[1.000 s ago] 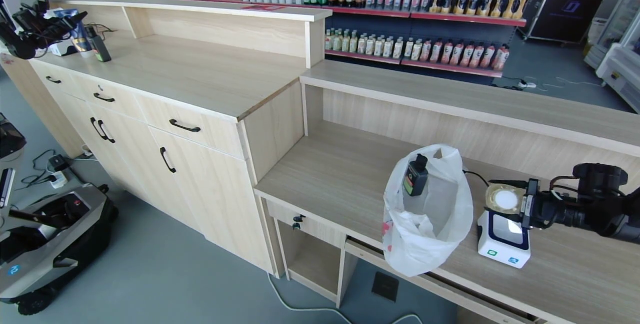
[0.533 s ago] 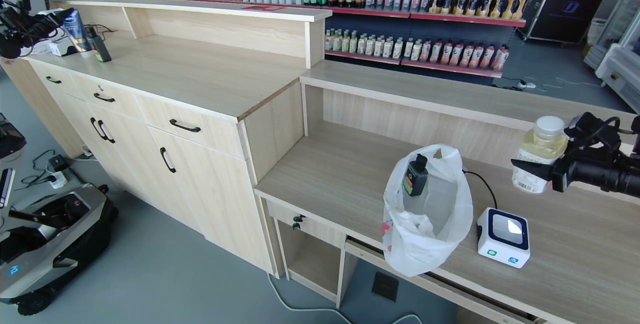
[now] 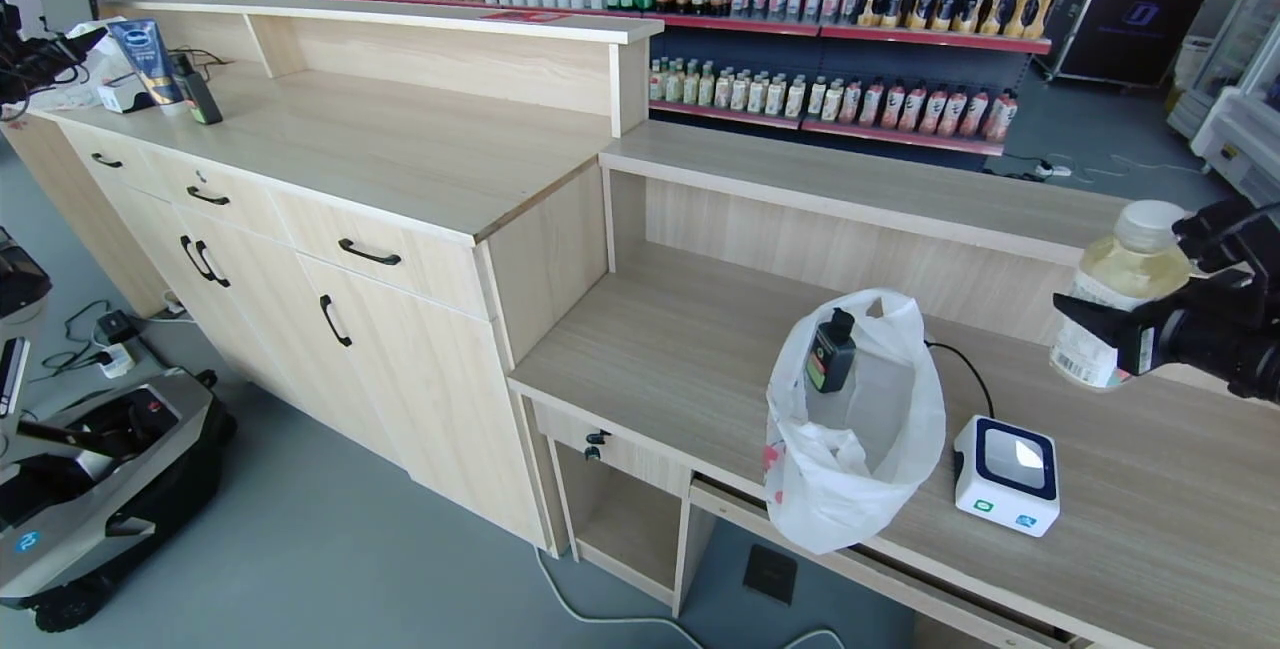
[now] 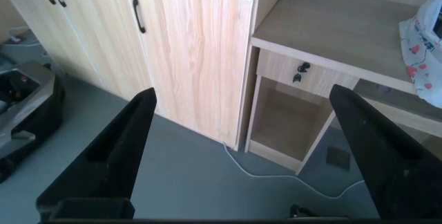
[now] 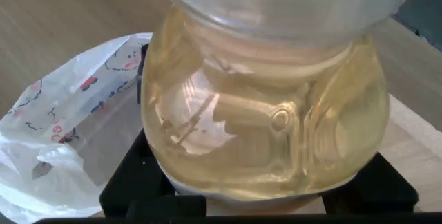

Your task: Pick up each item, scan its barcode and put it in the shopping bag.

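My right gripper [image 3: 1100,334] is shut on a clear bottle of pale yellow liquid [image 3: 1118,297] [image 5: 266,124] with a white cap, held upright in the air above the low counter, up and to the right of the white barcode scanner [image 3: 1005,474]. The white plastic shopping bag [image 3: 850,424] [image 5: 62,151] stands open left of the scanner, with a dark bottle [image 3: 831,354] inside. My left gripper [image 4: 242,155] is open, far left beside the high counter, its fingers [image 4: 103,155] spread over the floor. A blue tube [image 3: 152,59] and a dark bottle stand on the high counter.
The low counter [image 3: 690,349] has a raised back ledge behind the bag. The scanner's black cable [image 3: 965,364] runs across the counter. Drink shelves [image 3: 830,19] line the back. A wheeled machine [image 3: 90,474] sits on the floor at left, with cables nearby.
My right gripper has lifted the bottle from over the scanner, up and to the right, turning it upright. My left gripper has not moved.
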Motion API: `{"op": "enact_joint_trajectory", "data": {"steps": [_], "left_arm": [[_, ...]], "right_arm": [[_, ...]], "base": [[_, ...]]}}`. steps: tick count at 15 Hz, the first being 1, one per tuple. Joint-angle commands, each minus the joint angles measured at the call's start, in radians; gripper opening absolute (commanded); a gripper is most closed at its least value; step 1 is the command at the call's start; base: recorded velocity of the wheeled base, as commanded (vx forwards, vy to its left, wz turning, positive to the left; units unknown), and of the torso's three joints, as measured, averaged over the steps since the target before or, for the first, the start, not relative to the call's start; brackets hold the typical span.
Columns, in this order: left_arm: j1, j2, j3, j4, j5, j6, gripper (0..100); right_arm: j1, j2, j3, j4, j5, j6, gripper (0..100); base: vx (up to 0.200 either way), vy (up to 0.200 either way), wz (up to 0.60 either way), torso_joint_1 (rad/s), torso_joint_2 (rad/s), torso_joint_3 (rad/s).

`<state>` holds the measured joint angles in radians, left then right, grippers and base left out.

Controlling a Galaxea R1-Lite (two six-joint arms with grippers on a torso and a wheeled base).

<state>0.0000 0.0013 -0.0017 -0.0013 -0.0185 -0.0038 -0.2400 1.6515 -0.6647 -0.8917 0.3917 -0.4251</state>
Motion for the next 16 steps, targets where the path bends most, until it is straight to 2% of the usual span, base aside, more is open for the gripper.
{"op": "enact_joint_trajectory", "data": {"steps": [1, 3, 4, 6, 10, 12, 16], "left_arm": [[0.0, 0.0, 0.0, 0.0, 0.0, -0.001, 100], [0.0, 0.0, 0.0, 0.0, 0.0, -0.001, 100], [0.0, 0.0, 0.0, 0.0, 0.0, -0.001, 100], [0.0, 0.0, 0.0, 0.0, 0.0, -0.001, 100], [0.0, 0.0, 0.0, 0.0, 0.0, -0.001, 100], [0.0, 0.0, 0.0, 0.0, 0.0, -0.001, 100], [0.0, 0.0, 0.0, 0.0, 0.0, -0.001, 100]], "right_arm": [[0.073, 0.004, 0.033, -0.069, -0.045, 0.003, 0], [0.189, 0.067, 0.037, -0.231, -0.235, 0.005, 0], [0.234, 0.079, 0.042, -0.279, -0.294, 0.005, 0], [0.289, 0.091, 0.063, -0.34, -0.346, -0.012, 0], [0.311, 0.096, 0.097, -0.369, -0.349, -0.138, 0], [0.314, 0.093, 0.12, -0.378, -0.333, -0.159, 0], [0.347, 0.174, 0.116, -0.401, -0.309, -0.156, 0]], "base": [[0.0, 0.0, 0.0, 0.0, 0.0, 0.0], [0.0, 0.0, 0.0, 0.0, 0.0, 0.0], [0.0, 0.0, 0.0, 0.0, 0.0, 0.0], [0.0, 0.0, 0.0, 0.0, 0.0, 0.0], [0.0, 0.0, 0.0, 0.0, 0.0, 0.0], [0.0, 0.0, 0.0, 0.0, 0.0, 0.0], [0.0, 0.0, 0.6, 0.001, 0.0, 0.005]]}}
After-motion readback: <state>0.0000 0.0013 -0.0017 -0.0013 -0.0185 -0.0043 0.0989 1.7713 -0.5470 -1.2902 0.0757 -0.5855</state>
